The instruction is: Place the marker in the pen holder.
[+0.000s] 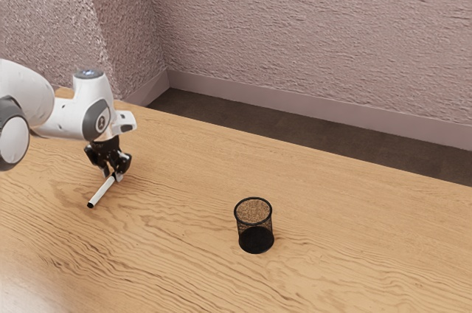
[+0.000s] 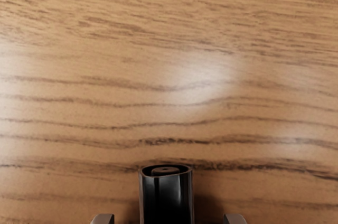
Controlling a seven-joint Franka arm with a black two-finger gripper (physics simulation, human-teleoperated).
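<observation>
White along its barrel and black at the end, the marker (image 1: 102, 192) appears to lie flat on the table, directly under the gripper (image 1: 113, 175), with the barrel running out from beneath the fingers. Its black end (image 2: 166, 197) sits between the two fingertips (image 2: 102, 219), a strip of wood visible on either side of it, so the tool looks open and has no grip yet.

I judge the marker light and stiff, hard to crush, but smooth and round enough to roll or swivel if one finger touches first. The best hold is square across the barrel, with both fingers closing evenly; a grip too near one end would let the long free part droop or turn. Once held, it will need lifting and tipping upright.

Outward from the hand, well apart from it on the side away from the arm (image 1: 66, 117), the black mesh pen holder (image 1: 256, 238) stands upright on the wooden table (image 1: 169, 254), mouth up. It looks light too, so a knock on its rim could shift it.
</observation>
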